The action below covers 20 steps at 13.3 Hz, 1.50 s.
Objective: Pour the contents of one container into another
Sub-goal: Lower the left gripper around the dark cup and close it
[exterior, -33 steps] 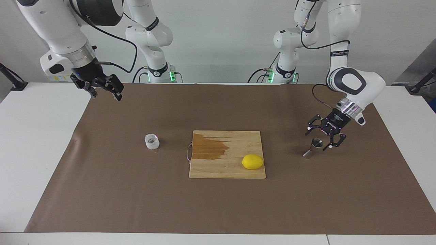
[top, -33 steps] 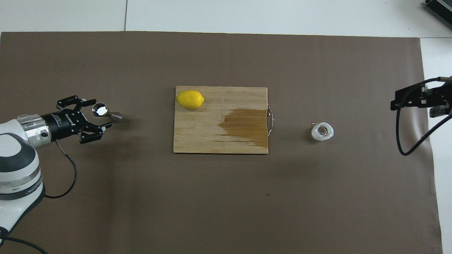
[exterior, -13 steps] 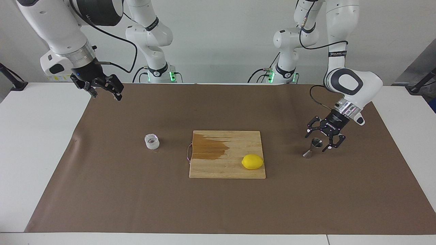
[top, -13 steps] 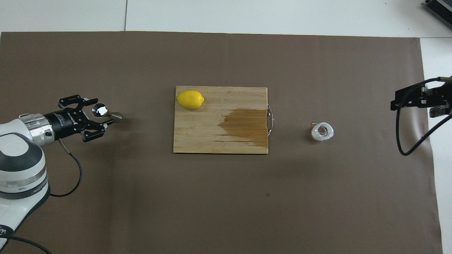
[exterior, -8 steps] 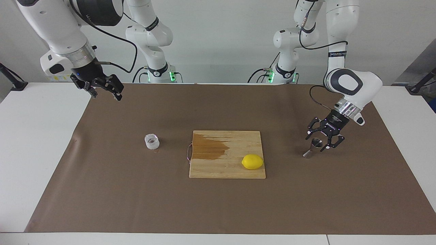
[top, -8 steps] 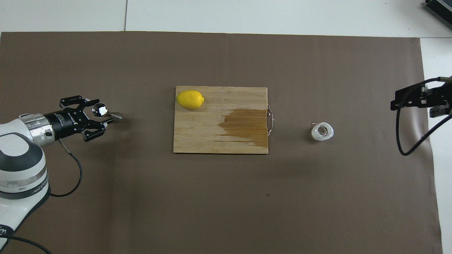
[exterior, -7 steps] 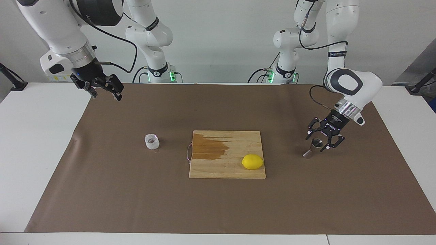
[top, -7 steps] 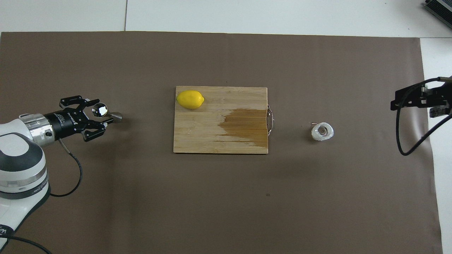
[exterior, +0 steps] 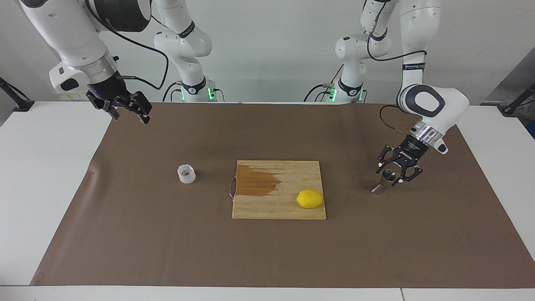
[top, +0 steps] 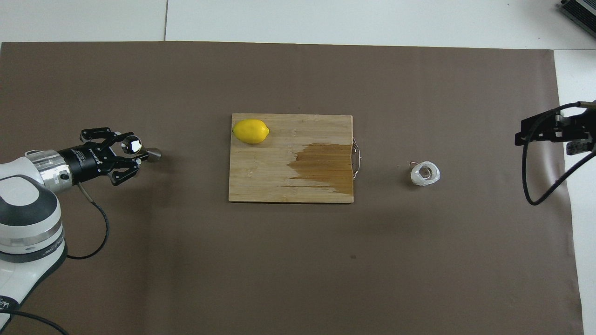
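Observation:
The squat clear cup (exterior: 186, 174) stands on the brown mat toward the right arm's end; it also shows in the overhead view (top: 424, 173). The steel jigger (exterior: 379, 188) stands upright on the mat toward the left arm's end, its round mouth bright in the overhead view (top: 132, 145). My left gripper (exterior: 391, 177) is low at the jigger, open, with one finger on each side of its upper cone and small gaps still showing (top: 132, 149). My right gripper (exterior: 125, 112) waits open and empty, raised over the mat's edge at the right arm's end.
A wooden cutting board (exterior: 288, 209) with a dark wet stain lies at the mat's middle between cup and jigger. A lemon (exterior: 309, 198) lies on its corner toward the jigger. White table shows around the mat (exterior: 50, 175).
My left gripper has shifted slightly onto the jigger and its fingers have narrowed around the upper cone. The jigger, the cup and the right arm have not moved.

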Each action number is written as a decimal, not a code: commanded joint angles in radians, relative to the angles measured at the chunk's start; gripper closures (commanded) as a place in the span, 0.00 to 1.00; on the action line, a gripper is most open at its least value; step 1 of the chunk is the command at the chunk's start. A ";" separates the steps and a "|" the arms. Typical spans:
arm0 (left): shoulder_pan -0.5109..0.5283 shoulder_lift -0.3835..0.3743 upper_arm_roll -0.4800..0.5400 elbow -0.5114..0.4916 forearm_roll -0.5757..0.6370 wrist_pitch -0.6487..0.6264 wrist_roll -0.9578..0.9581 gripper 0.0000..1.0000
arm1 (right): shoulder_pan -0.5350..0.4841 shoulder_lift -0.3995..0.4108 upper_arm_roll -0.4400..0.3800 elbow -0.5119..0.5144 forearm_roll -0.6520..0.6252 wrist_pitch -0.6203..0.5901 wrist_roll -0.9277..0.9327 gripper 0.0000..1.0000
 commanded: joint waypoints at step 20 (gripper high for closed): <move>-0.019 0.002 -0.008 0.049 -0.023 -0.062 -0.055 1.00 | -0.006 -0.018 0.004 -0.019 0.009 -0.007 0.002 0.00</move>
